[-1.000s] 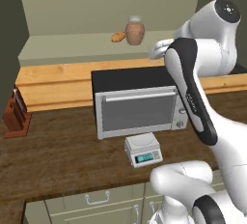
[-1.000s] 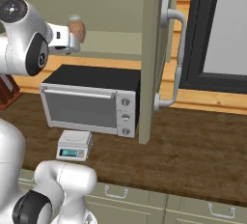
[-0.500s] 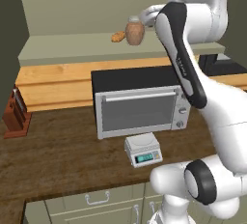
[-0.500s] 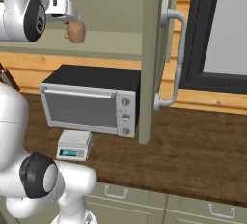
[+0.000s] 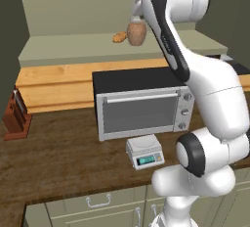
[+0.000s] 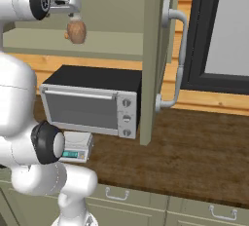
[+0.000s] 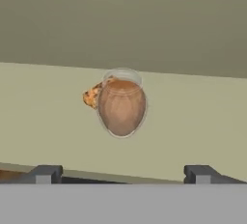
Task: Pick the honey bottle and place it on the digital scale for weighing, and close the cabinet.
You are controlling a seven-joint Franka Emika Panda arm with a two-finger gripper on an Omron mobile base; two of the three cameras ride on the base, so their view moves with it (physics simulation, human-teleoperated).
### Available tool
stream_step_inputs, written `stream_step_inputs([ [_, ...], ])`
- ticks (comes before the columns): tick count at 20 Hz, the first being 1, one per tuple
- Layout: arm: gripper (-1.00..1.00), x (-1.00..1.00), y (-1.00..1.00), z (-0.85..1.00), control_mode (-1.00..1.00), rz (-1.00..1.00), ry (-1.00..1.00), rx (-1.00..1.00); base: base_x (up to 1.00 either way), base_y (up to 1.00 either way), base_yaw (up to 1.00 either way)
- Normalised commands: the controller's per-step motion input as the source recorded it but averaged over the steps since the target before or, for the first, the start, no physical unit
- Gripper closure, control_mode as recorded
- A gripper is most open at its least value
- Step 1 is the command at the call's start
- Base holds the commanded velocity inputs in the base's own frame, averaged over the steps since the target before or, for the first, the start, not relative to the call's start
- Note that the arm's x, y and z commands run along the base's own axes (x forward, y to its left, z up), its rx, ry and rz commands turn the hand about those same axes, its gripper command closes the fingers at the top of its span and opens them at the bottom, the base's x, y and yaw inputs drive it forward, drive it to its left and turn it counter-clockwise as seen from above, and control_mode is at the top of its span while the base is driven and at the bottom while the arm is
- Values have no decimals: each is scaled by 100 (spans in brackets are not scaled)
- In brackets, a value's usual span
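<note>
The honey bottle (image 5: 136, 33), a rounded brown jar with a pale lid, stands on the lower shelf of the open cabinet (image 5: 68, 48). My gripper (image 5: 138, 18) hovers just above and in front of it, open and holding nothing. In the hand view the honey bottle (image 7: 121, 106) sits centred ahead of the wide-apart fingertips (image 7: 44, 174). In the right base view the gripper (image 6: 74, 15) hangs over the honey bottle (image 6: 76, 31), and the cabinet door (image 6: 151, 59) stands open. The digital scale (image 5: 144, 151) lies on the counter in front of the toaster oven.
An orange-brown bread lump (image 5: 118, 37) lies against the bottle's left side. A silver toaster oven (image 5: 141, 106) with a black top stands under the shelf. A knife block (image 5: 14, 111) is at the far left. The door's bar handle (image 6: 177, 59) juts out on the right.
The arm has swung up and left toward the shelf. The hand has gone from right of the bottle to directly over it. Bottle and scale have not moved.
</note>
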Motion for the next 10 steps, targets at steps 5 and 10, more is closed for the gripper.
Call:
stream_step_inputs([
  [5, -100, 66, -2, -17, -100, 0, 12, 0, 0, 0, 0],
  [10, -100, 71, 0, -40, -100, 0, 1, 0, 0, 0, 0],
])
